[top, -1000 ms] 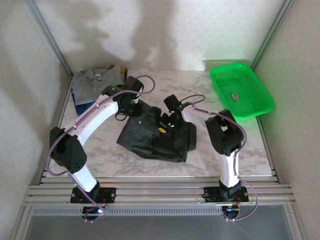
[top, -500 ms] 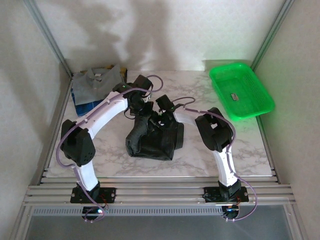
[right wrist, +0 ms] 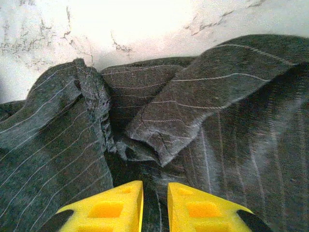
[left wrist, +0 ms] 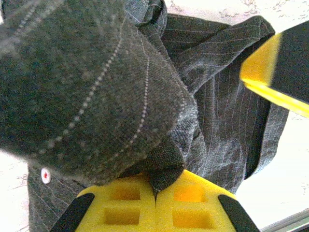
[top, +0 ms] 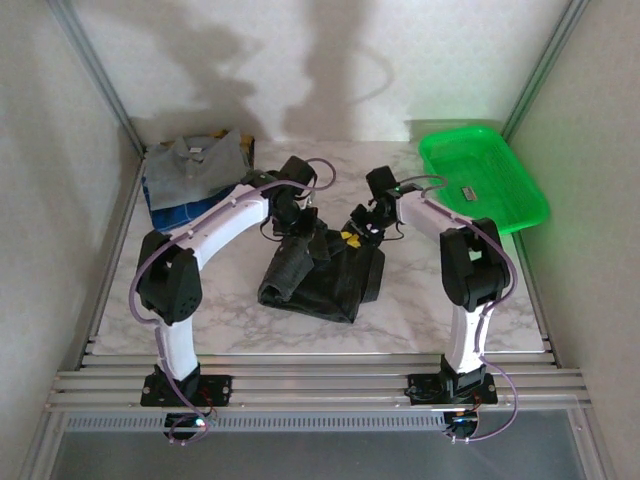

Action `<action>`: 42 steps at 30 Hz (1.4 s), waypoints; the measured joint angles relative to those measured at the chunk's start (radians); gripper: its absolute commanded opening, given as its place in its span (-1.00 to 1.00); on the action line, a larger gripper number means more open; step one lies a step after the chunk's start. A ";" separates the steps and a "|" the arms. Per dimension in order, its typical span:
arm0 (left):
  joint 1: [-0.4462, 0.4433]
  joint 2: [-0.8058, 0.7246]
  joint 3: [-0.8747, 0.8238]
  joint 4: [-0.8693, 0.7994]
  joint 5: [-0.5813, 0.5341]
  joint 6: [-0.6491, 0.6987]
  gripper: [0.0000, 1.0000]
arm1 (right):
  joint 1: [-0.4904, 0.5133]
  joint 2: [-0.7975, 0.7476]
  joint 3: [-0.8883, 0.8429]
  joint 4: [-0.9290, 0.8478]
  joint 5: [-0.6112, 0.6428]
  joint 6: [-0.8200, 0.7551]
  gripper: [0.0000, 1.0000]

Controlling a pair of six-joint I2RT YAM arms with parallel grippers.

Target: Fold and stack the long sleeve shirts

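The left claw (left wrist: 155,186) is clenching a fold of the dark striped shirt (top: 322,280), which is lying bunched at the centre of the marble surface (top: 430,310). The right claw (right wrist: 154,193) is hovering released, slightly parted, over the shirt's one o'clock edge. The grey-blue shirt (top: 195,165) is lying at ten o'clock.

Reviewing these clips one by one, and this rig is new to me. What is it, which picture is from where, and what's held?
Two white robot arms are bolted at the near edge of a marble table. One picture looks down from above; the other two come from a camera on each wrist. A crumpled dark shirt lies mid-table, a grey-blue shirt far left, a green basket far right. The left fingers are shut on a fold of the dark shirt; the right fingers stand slightly apart over it, seemingly gripping nothing.
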 measured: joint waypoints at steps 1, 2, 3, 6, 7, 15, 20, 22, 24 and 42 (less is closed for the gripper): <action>-0.003 0.005 0.003 0.000 0.000 0.000 -1.00 | -0.002 -0.008 0.000 -0.024 0.021 -0.021 -0.56; -0.008 0.011 0.010 0.000 0.000 -0.002 -1.00 | -0.003 -0.016 0.000 -0.056 0.048 -0.049 -0.55; -0.016 0.019 0.018 0.000 0.000 -0.004 -1.00 | -0.005 -0.021 0.000 -0.084 0.075 -0.076 -0.55; -0.036 0.042 0.040 0.000 0.003 -0.009 -1.00 | -0.008 -0.033 -0.025 -0.138 0.146 -0.144 -0.54; -0.042 0.050 0.046 0.000 0.004 -0.012 -1.00 | -0.010 -0.036 -0.043 -0.148 0.166 -0.160 -0.55; -0.095 0.116 0.114 -0.006 0.010 -0.034 -1.00 | -0.010 -0.042 -0.186 -0.165 0.252 -0.216 -0.57; -0.141 0.150 0.150 0.000 0.026 -0.058 -1.00 | -0.014 -0.045 -0.215 -0.136 0.248 -0.219 -0.58; -0.160 0.155 0.152 0.005 0.035 -0.069 -1.00 | -0.016 -0.047 -0.219 -0.131 0.245 -0.219 -0.58; -0.180 0.162 0.152 0.016 0.048 -0.086 -1.00 | -0.018 -0.050 -0.223 -0.127 0.243 -0.219 -0.59; -0.251 0.245 0.148 0.164 0.150 -0.205 -0.18 | -0.074 -0.087 -0.270 -0.084 0.187 -0.204 -0.25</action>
